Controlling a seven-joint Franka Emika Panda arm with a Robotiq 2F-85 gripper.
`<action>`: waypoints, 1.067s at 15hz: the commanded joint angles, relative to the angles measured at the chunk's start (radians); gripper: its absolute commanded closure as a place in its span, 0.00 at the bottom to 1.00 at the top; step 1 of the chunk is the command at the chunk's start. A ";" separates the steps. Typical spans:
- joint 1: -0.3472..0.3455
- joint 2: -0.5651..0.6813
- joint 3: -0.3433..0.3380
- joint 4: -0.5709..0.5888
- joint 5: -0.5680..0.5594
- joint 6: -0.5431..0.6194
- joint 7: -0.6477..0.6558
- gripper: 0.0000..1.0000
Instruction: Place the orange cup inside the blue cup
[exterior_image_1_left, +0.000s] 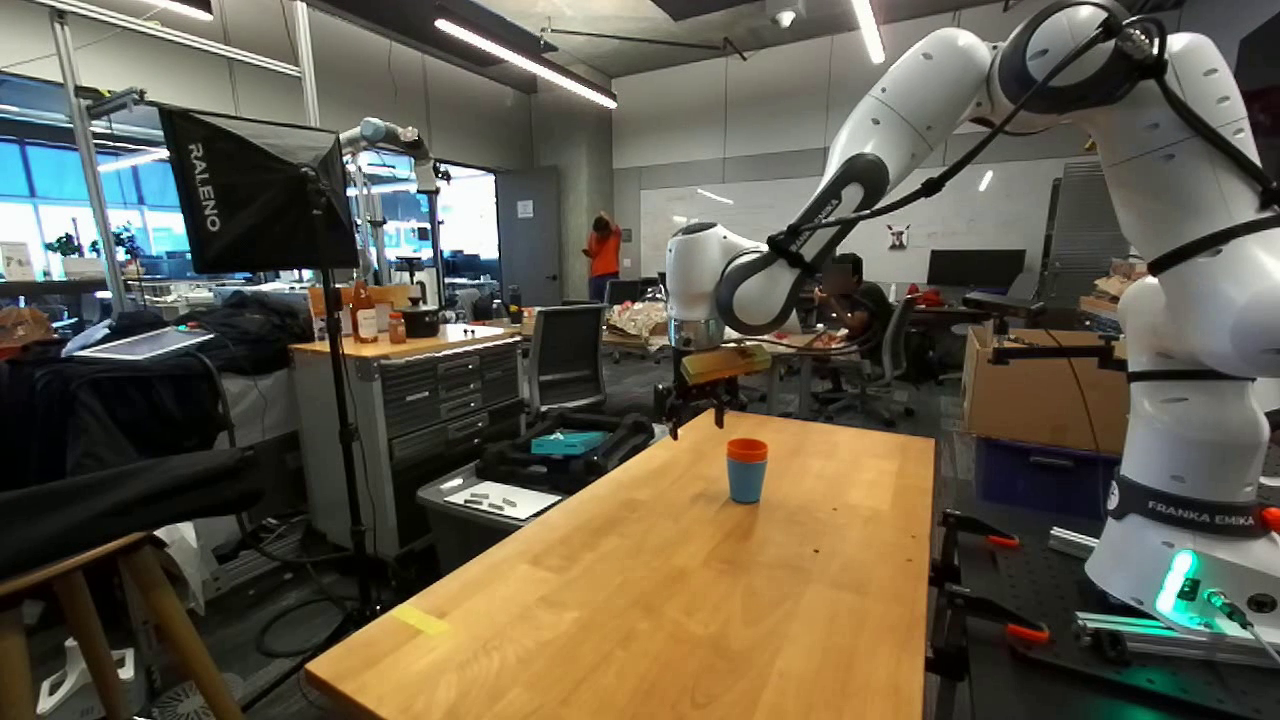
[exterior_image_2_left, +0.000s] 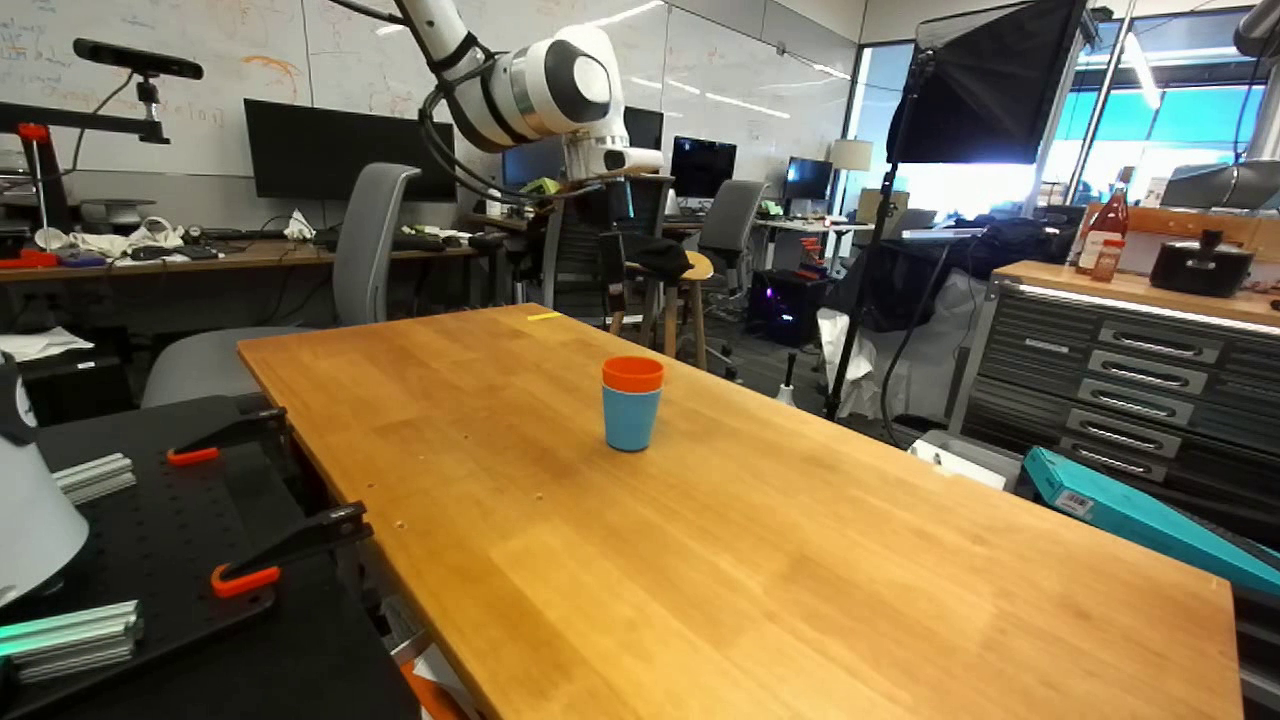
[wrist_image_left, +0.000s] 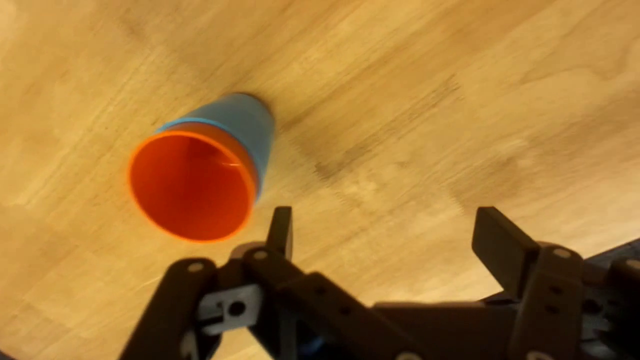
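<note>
The orange cup (exterior_image_1_left: 747, 449) sits nested inside the blue cup (exterior_image_1_left: 746, 483), with only its upper band and rim showing. Both exterior views show the stack upright on the wooden table; the orange cup (exterior_image_2_left: 632, 373) is on top of the blue cup (exterior_image_2_left: 630, 420). In the wrist view I look into the open mouth of the orange cup (wrist_image_left: 192, 187), and the blue cup (wrist_image_left: 245, 120) shows behind it. My gripper (wrist_image_left: 382, 220) is open and empty, with bare wood visible between its fingers. In an exterior view the gripper (exterior_image_1_left: 697, 428) hangs above the table, apart from the cups.
The wooden table (exterior_image_1_left: 640, 600) carries the cups and a strip of yellow tape (exterior_image_1_left: 421, 619). Black clamps with orange ends (exterior_image_2_left: 295, 548) hold at the robot-side edge. A grey bin with a white board (exterior_image_1_left: 503, 499) stands beside the table.
</note>
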 joint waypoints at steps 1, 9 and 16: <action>-0.047 0.009 0.093 0.059 0.184 0.043 -0.184 0.00; -0.075 0.137 0.158 0.296 0.495 -0.063 -0.539 0.00; -0.027 0.216 0.114 0.455 0.400 -0.083 -0.577 0.00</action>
